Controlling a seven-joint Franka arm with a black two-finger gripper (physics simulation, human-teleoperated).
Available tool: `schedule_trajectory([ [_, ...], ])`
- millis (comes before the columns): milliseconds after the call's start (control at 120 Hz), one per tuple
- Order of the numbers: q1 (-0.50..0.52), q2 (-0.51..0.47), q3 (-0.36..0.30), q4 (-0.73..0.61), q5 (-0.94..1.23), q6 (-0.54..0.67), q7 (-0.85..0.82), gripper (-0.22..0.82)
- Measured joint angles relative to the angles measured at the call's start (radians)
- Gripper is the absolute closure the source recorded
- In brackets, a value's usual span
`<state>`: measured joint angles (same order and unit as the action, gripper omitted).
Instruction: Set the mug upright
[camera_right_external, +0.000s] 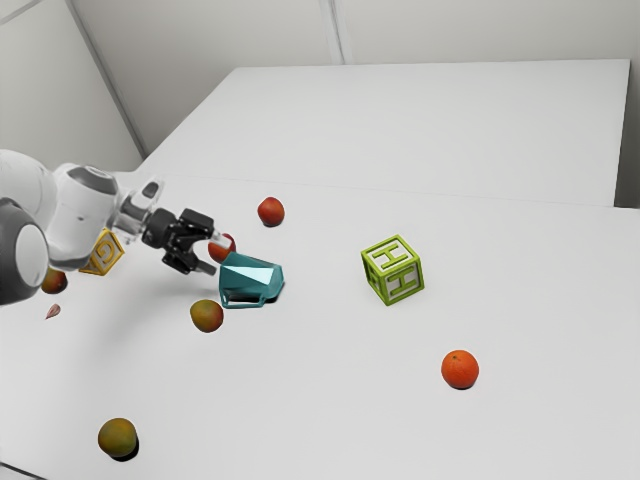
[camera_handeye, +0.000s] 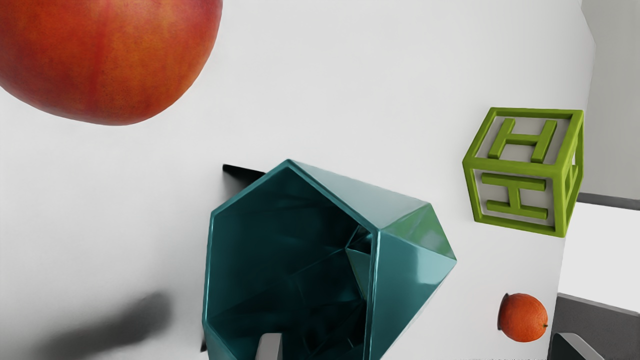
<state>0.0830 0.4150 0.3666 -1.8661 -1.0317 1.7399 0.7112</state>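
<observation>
The teal faceted mug (camera_right_external: 252, 275) lies on its side on the white table, its mouth towards my hand and its handle on the side nearer the exterior camera. My gripper (camera_right_external: 215, 254) is open just short of the mouth. In the wrist view, the dark inside of the mug (camera_handeye: 290, 240) faces the camera. There my gripper (camera_handeye: 422, 346) has its fingertips wide apart, one overlapping the mouth and the other beyond the mug's outer wall. Nothing is held between them. The handle is hidden in that view.
A red fruit (camera_right_external: 222, 248) sits close beside the gripper and mug, large in the wrist view (camera_handeye: 105, 60). A greenish fruit (camera_right_external: 207, 316) lies near the handle. Beyond the mug are a green letter block (camera_right_external: 392, 270) and an orange (camera_right_external: 460, 369). Another red fruit (camera_right_external: 271, 211) lies farther back.
</observation>
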Motion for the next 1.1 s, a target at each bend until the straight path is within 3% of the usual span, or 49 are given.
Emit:
schedule_trajectory([
  [508,-0.009,0.021,-0.008,-0.087,-0.163,-0.032,0.203,0.03],
  [592,-0.011,0.021,-0.009,-0.090,-0.184,-0.033,0.224,0.14],
  [717,-0.010,0.021,-0.010,-0.102,-0.202,-0.034,0.249,0.43],
  [808,-0.010,0.021,-0.011,-0.112,-0.210,-0.035,0.265,0.58],
  [900,-0.010,0.020,-0.011,-0.116,-0.213,-0.035,0.278,0.66],
  [1100,-0.010,0.003,-0.011,-0.112,-0.224,-0.039,0.301,0.74],
])
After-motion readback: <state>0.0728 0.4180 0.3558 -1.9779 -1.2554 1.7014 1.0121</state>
